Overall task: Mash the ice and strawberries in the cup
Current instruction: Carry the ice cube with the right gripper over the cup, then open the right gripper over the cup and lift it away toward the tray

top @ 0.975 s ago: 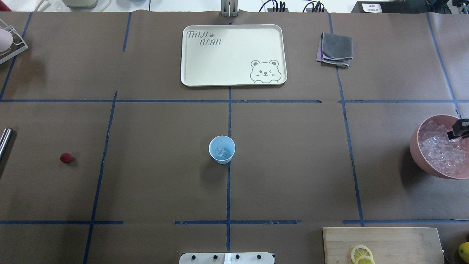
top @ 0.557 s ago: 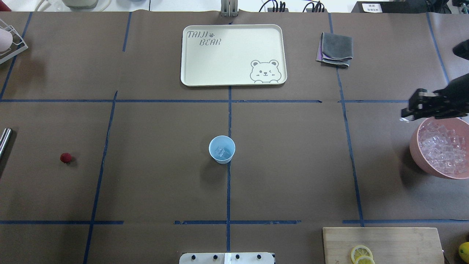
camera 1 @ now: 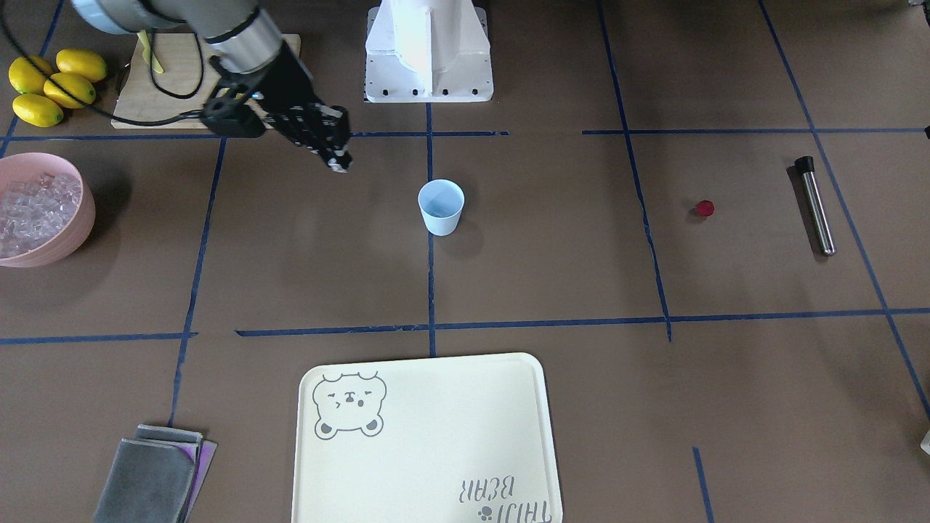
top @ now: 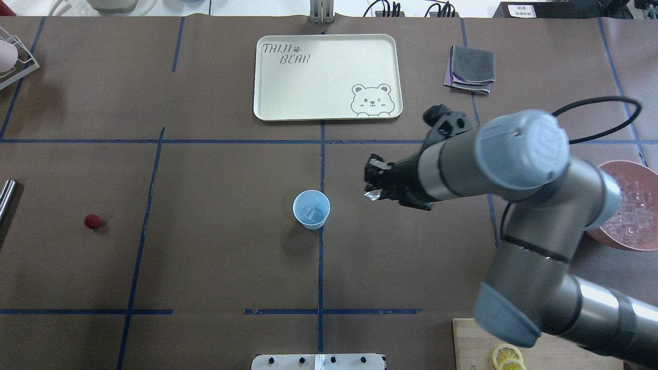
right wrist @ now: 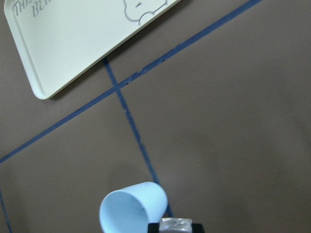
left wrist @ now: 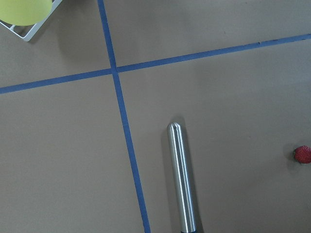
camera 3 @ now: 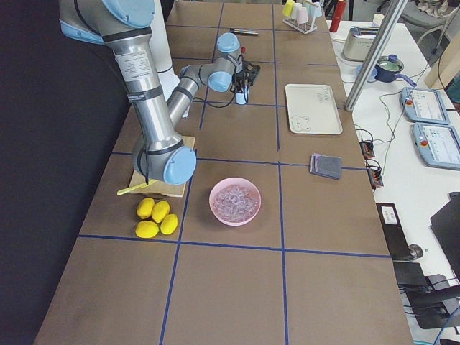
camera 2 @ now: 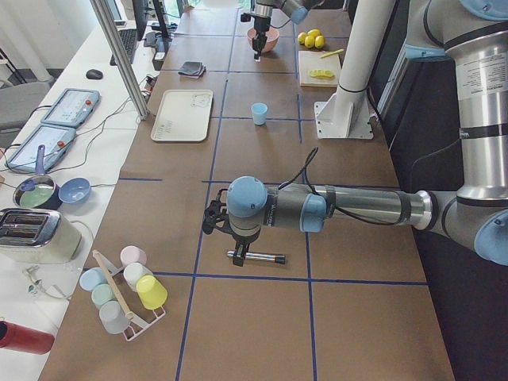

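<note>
1. Pinching a small clear ice cube (top: 371, 196) in its narrowed claw, the right gripper (top: 372, 189) hovered at the pale-blue plastic cup's (top: 311, 209) three o'clock.
2. Some ice (top: 310, 211) lay inside already; the small dark-red strawberry (top: 92, 221) sat at nine o'clock, well apart, unmashed.
3. The cup stood upright, long axis vertical, mouth up.
4. The left gripper (camera 2: 213, 218): its claw I couldn't tell.

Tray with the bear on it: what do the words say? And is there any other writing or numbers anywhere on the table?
"TAIJI BEAR", with a little paw print after TAIJI: on the cream tray, which also has a bear drawing.
White label on the black box at the table's far edge: too small and blurred to read.
No other words or numbers can be read.
</note>
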